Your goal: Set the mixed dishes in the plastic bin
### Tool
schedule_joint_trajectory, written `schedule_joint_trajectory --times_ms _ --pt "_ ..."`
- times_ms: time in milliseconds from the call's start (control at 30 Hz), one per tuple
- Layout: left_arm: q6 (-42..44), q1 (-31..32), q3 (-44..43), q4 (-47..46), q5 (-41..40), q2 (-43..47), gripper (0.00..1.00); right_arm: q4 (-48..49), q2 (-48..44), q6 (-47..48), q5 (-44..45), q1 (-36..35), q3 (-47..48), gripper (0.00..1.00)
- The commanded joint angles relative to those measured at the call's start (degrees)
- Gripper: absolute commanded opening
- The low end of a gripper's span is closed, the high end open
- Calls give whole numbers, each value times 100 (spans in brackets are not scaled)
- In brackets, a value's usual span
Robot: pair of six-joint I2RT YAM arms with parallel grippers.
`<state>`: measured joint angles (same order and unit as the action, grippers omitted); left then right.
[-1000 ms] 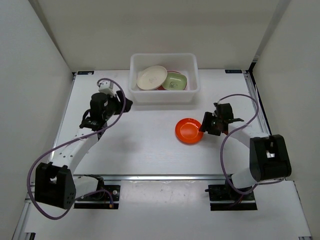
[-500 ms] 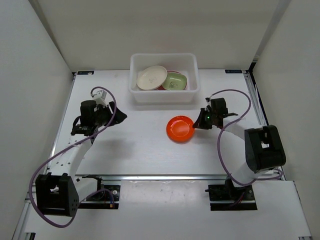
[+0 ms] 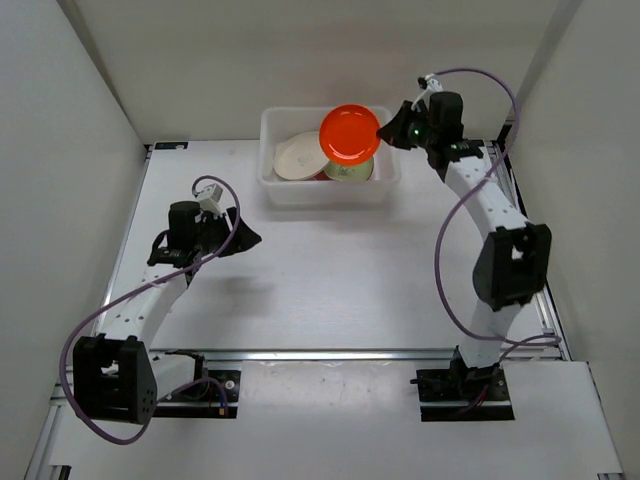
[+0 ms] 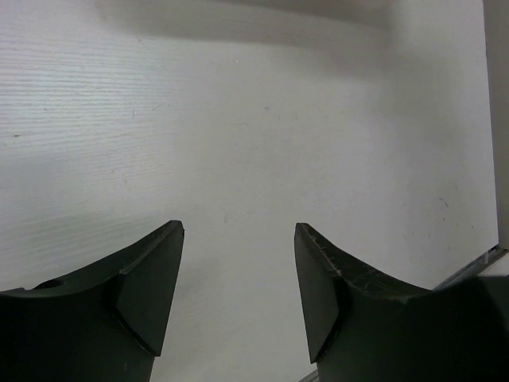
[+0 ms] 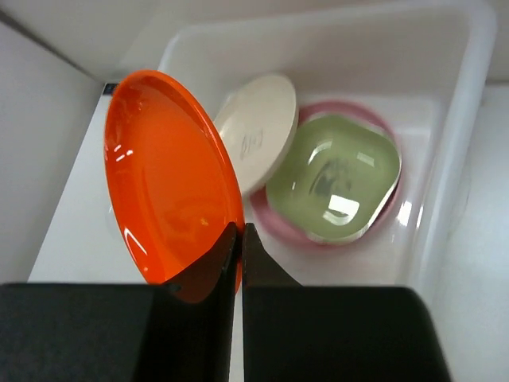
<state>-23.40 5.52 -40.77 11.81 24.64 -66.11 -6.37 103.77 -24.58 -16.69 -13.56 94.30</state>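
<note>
From above, the right gripper (image 3: 385,132) is clenching the rim of the orange-red plate (image 3: 350,133), holding it tilted over the plastic bin (image 3: 330,190). The left gripper (image 3: 245,238) is hovering above the table (image 3: 320,280) — in its wrist view the fingers are standing apart, grasping nothing. In the right wrist view the cream plate (image 5: 258,131) and pink plate (image 5: 278,227) are lying in the bin — the pale green dish (image 5: 334,175) is sitting on the pink.

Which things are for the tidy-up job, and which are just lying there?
Job: round orange-red plate, pinched by right gripper; round cream plate, rounded-square pale green dish, round pink plate; translucent white plastic bin.
Not the job: open left gripper, purple cables, white table.
</note>
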Motion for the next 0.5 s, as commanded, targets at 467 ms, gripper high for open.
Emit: schedule_joint_trajectory --times_ms 467 --pt "134 248 -176 172 -82 -86 71 -2352 4741 603 552 -6 5882 0"
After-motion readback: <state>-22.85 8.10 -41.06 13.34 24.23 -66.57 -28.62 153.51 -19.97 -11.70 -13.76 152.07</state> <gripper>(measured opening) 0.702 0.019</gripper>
